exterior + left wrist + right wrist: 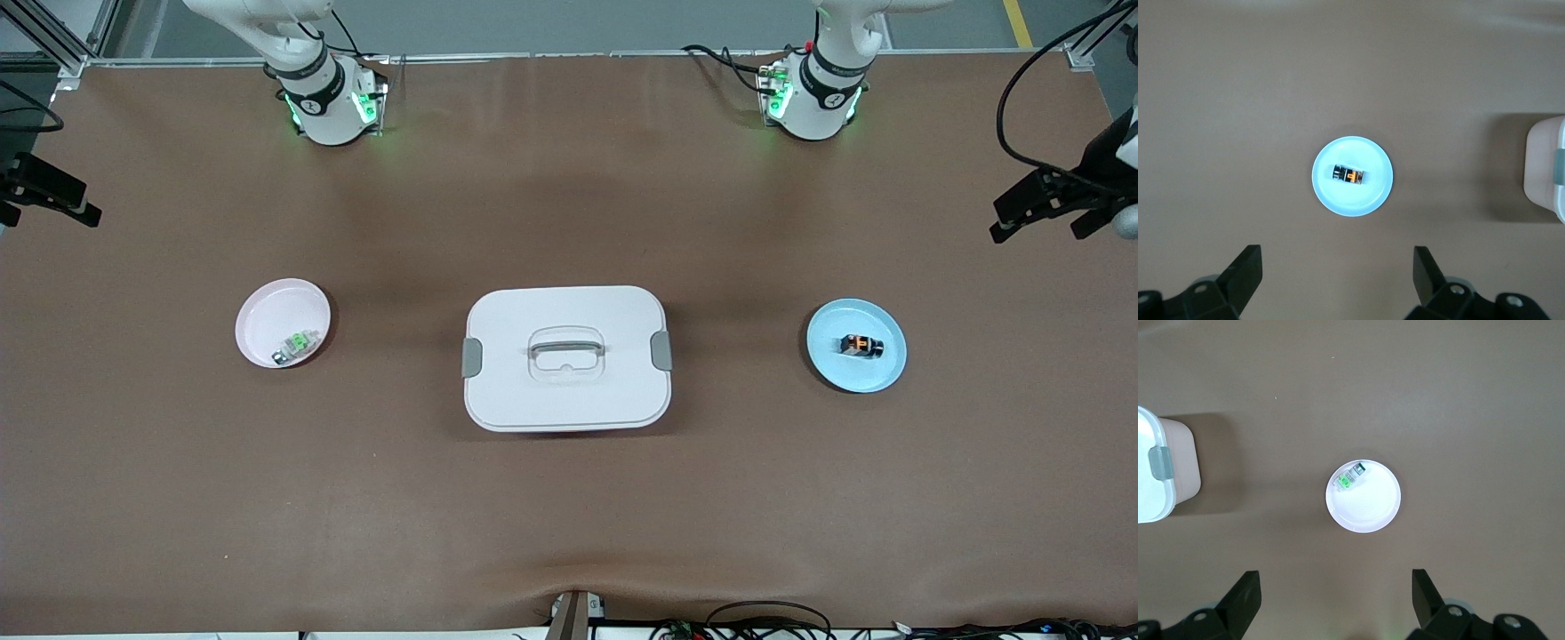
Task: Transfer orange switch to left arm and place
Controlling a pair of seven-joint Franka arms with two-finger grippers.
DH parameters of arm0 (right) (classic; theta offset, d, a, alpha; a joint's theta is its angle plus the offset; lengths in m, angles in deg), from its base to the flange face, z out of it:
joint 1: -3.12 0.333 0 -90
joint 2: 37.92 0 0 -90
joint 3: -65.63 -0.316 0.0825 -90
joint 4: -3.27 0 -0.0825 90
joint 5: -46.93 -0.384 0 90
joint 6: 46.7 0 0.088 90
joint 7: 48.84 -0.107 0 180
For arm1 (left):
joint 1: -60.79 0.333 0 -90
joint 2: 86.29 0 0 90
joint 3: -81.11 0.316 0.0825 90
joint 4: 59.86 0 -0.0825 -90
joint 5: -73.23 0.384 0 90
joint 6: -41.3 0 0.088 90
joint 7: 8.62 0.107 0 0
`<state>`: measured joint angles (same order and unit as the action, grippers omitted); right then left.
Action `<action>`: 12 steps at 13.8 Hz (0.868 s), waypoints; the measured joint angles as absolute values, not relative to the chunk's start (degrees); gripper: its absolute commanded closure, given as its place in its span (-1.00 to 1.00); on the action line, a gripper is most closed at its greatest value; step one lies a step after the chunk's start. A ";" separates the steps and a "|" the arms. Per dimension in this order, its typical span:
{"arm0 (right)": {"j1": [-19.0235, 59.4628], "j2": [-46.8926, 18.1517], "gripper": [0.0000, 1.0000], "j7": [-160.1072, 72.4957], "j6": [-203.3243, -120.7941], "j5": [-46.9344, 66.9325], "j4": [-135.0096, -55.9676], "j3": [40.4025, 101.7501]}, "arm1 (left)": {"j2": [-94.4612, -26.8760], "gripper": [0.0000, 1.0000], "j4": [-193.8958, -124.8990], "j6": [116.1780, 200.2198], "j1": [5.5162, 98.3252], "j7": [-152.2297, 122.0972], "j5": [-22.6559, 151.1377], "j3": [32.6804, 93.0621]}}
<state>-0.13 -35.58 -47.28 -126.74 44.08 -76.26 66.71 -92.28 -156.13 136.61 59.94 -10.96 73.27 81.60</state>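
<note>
No readable text, labels, brands or numbers anywhere.

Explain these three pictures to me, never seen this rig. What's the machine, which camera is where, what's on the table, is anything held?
Two white robot arms stand at a brown table. The big picture looks down from across the table; the other two come from a camera on each arm's wrist. In the middle sits a white lidded box. Toward the left arm's end, a blue plate carries the orange switch. Toward the right arm's end, a pink plate carries a green-and-silver switch. The left gripper hangs open above the blue plate; the right gripper hangs open above the pink plate. Nothing is held.
</note>
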 measured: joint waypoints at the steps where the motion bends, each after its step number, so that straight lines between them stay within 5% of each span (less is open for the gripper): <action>1: -0.13 -35.58 -1.00 -47.28 -126.74 44.08 -76.26 66.72 | -92.34 -1.00 -155.25 135.83 59.83 -10.95 73.27 81.58; 12: -0.20 -35.58 -1.00 -47.27 -126.74 44.08 -76.37 66.72 | -92.22 -1.00 -153.57 135.29 59.09 -10.97 73.25 81.01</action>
